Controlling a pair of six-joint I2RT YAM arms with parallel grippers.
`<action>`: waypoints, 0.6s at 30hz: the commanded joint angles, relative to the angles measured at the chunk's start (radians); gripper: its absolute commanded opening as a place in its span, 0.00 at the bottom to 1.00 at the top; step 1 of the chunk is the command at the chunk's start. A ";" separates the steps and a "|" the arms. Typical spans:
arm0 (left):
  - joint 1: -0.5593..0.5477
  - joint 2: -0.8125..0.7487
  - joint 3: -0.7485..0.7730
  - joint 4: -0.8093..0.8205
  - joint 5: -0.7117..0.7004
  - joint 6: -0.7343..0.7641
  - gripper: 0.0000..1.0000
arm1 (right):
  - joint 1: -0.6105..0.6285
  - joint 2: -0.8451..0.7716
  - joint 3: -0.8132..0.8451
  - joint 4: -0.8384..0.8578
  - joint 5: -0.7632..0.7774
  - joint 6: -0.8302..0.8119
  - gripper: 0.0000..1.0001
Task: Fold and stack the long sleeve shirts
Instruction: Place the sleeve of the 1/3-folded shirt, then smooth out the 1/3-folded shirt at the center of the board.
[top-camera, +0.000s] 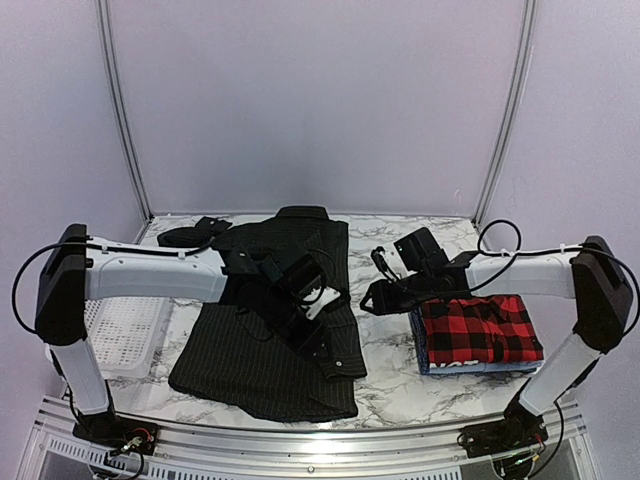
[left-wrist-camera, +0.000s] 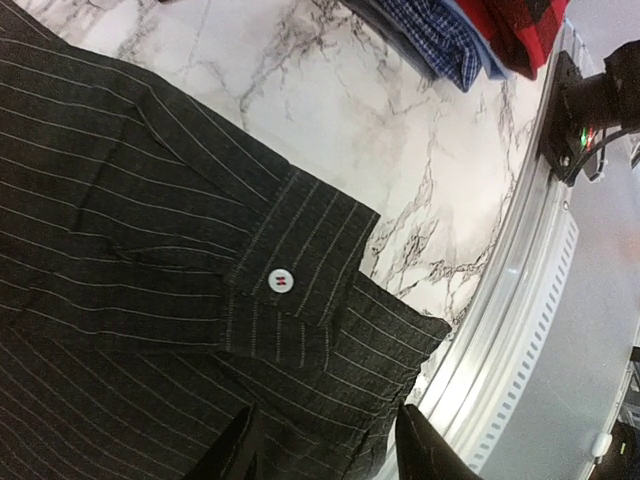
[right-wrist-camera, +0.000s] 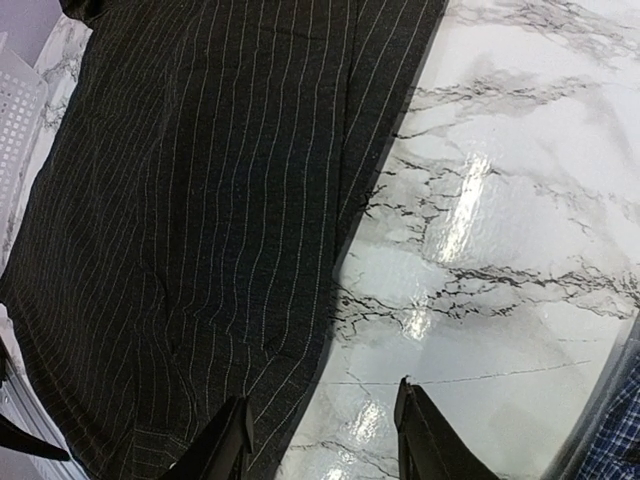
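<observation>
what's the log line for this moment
left gripper: open over pinstripe shirt | right gripper: open, empty | plaid shirt: folded on blue shirt

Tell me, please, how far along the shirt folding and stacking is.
Done: the red-and-black plaid shirt lies folded on the blue folded shirt at right. In hand: the black pinstriped shirt lies spread out, a sleeve cuff folded across it; left gripper and right gripper hover open, holding nothing. Remaining: finish folding it and stack it on the pile.
</observation>
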 joint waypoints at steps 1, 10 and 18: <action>-0.064 0.065 0.014 -0.007 -0.137 -0.069 0.44 | 0.008 -0.033 0.005 0.009 0.020 -0.011 0.45; -0.128 0.166 0.055 -0.016 -0.273 -0.303 0.46 | 0.011 -0.067 -0.031 0.032 0.014 -0.005 0.45; -0.138 0.198 0.093 -0.018 -0.313 -0.367 0.44 | 0.012 -0.081 -0.043 0.032 0.017 -0.018 0.45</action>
